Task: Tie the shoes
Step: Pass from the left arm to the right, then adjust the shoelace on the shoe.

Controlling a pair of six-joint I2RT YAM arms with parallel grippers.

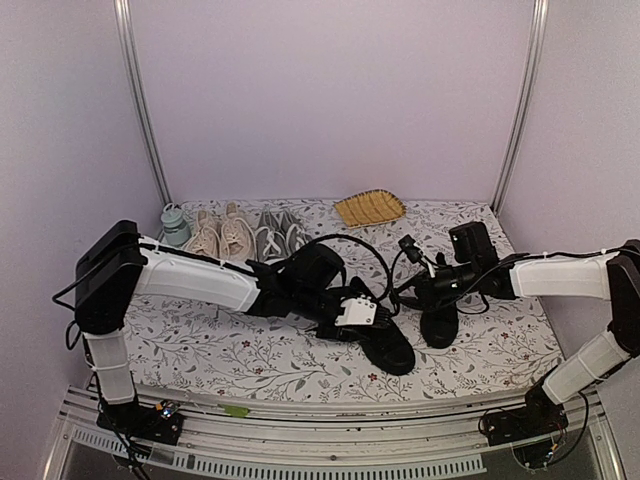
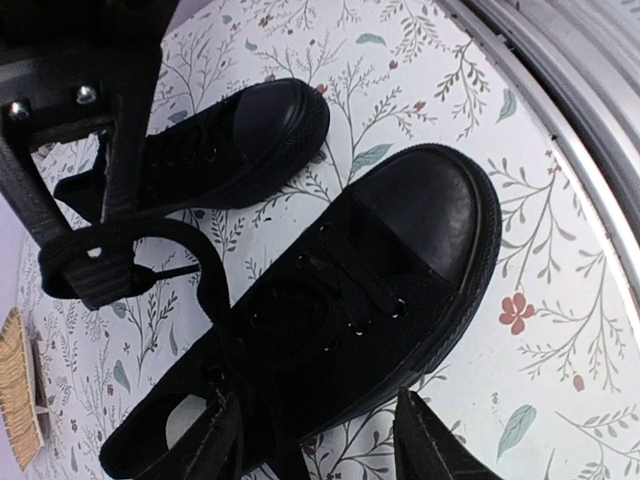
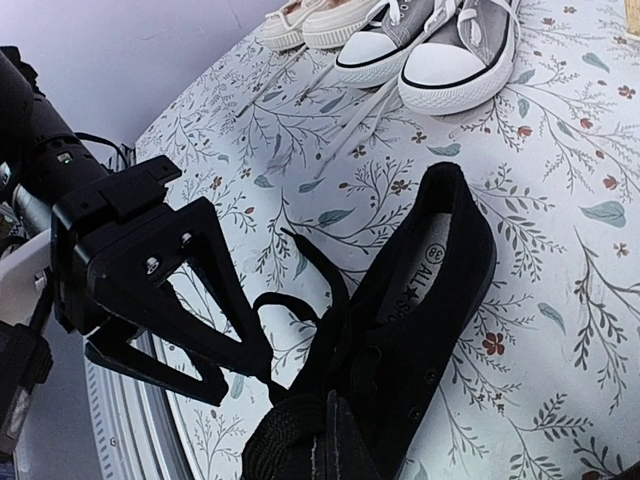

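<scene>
Bench: my table [image 1: 250, 370] is covered by a white cloth [image 2: 560, 330] printed with grey-green sprigs and small red flowers. It lies flat.

Near edge: ribbed metal rail [image 1: 330, 440] runs across the width.

Enclosure: back wall [image 1: 330, 100], left wall [image 1: 60, 120] and right wall [image 1: 590, 120] are all plain pale lilac. A left post [image 1: 145, 110] and a right post [image 1: 516, 110], bare metal, stand in the back corners.

Light: even and soft, with faint shadows.

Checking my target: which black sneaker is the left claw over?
The black sneaker nearer the table edge, lace over the left claw; the other sits by the right claw.
</scene>
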